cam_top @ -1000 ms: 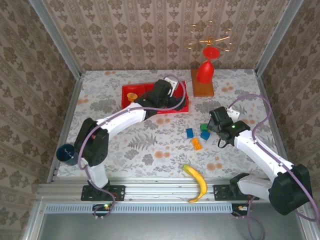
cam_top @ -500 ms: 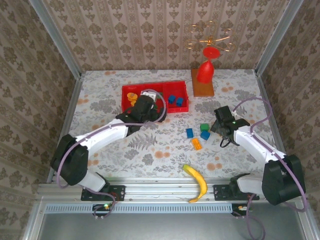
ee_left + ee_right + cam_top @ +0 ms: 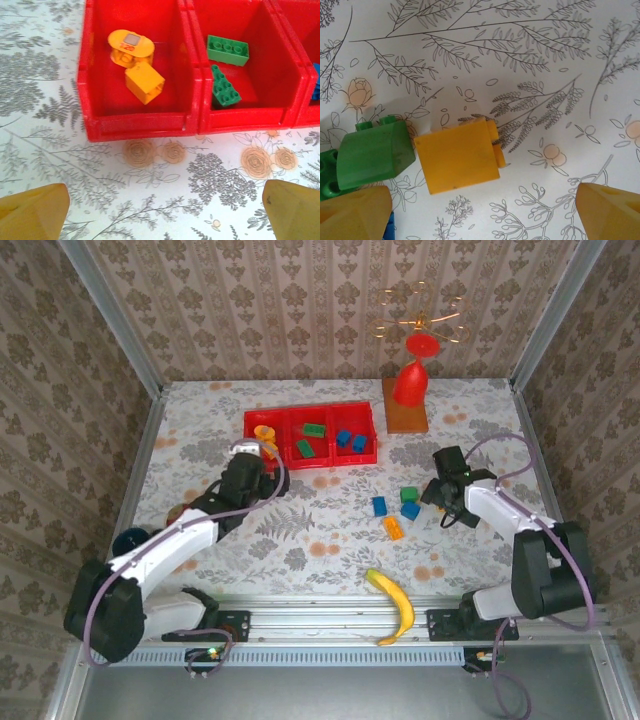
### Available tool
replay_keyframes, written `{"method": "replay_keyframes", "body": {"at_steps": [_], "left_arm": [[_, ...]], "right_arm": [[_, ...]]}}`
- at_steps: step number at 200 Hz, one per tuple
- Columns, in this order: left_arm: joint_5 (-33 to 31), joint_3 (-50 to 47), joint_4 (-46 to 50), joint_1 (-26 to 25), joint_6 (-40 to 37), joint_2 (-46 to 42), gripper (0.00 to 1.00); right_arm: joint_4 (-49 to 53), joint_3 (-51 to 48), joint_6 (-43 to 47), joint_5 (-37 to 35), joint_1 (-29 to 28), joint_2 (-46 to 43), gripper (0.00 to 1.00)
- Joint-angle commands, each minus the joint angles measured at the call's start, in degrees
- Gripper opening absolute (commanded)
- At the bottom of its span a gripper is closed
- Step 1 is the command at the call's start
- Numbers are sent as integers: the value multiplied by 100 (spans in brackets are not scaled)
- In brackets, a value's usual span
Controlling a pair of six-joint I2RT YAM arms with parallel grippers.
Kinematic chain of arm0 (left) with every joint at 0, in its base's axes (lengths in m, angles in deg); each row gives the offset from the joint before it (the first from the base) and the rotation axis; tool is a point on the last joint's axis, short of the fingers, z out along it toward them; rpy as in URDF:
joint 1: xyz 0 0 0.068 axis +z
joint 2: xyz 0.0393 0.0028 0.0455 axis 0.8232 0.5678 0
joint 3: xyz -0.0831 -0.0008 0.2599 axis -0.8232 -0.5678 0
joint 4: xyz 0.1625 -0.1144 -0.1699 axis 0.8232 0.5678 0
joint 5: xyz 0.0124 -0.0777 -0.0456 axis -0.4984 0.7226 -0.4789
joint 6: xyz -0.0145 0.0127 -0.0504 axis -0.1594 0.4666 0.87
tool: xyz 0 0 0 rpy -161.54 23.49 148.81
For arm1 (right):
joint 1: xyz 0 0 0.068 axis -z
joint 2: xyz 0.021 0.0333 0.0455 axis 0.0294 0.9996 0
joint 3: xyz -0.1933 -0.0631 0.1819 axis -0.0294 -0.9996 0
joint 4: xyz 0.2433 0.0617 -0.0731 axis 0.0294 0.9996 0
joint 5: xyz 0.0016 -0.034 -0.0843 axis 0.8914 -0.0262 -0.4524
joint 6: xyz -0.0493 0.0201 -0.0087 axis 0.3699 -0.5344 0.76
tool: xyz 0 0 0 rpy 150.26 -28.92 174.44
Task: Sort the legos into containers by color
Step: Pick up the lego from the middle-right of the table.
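Bright, even light; soft shadows.

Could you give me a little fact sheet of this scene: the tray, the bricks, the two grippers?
tray: red, three compartments
left compartment: two orange pieces
middle compartment: two green bricks
right compartment: blue bricks
left gripper: open, empty, facing the tray
right gripper: open, aimed at a yellow brick
other: banana at near edge

White arms (image 3: pixel 170 545), blk joints (image 3: pixel 100 615), purple cables (image 3: pixel 505 439), yellow fingertips (image 3: pixel 32 217).
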Motion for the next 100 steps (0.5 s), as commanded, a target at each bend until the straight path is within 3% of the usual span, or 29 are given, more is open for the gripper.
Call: {"method": "replay_keyframes", "body": {"at_steps": [1, 100], "left_arm": [[-193, -215, 286, 138, 212, -366, 100], [-194, -426, 617, 546, 186, -874, 100]], "right_arm": [[177, 247, 251, 112, 61, 140, 93], [208, 320, 498, 217, 297, 380, 76]]}}
